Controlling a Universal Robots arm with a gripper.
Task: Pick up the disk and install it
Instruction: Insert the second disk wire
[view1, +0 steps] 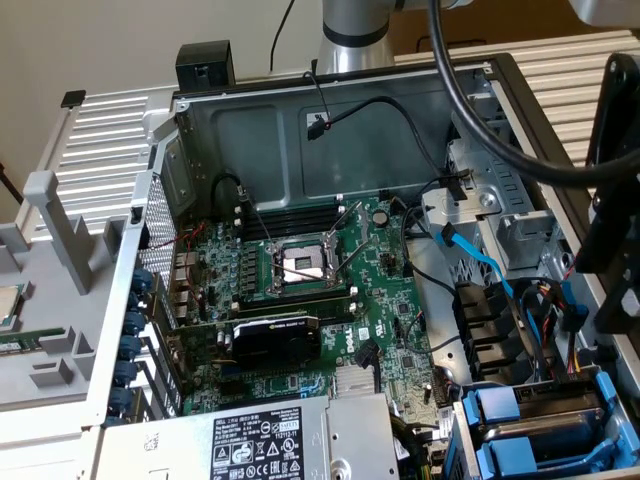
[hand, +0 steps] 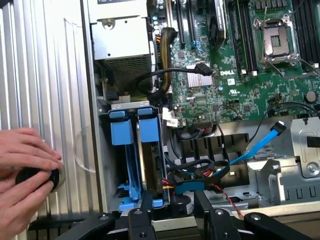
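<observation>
The disk (hand: 142, 167) stands on edge in the drive bay, its metal side showing between bright blue carrier rails with two blue latches (hand: 136, 132) at the end. In the exterior view the blue carriers (view1: 520, 425) sit at the lower right corner of the open computer case. My gripper (hand: 173, 199) hovers over the bay's end and the cables beside it, open, with nothing held between its black fingers (hand: 148, 207). The arm's black wrist (view1: 612, 200) hangs at the exterior view's right edge, above the bay.
A person's hands (hand: 25, 175) rest on a black knob on the ribbed metal surface beside the case. Inside are the motherboard (view1: 330, 300), the open processor socket (view1: 303, 265), a grey power supply (view1: 290, 445), a blue data cable (hand: 260, 147) and loose black cables (hand: 200, 170).
</observation>
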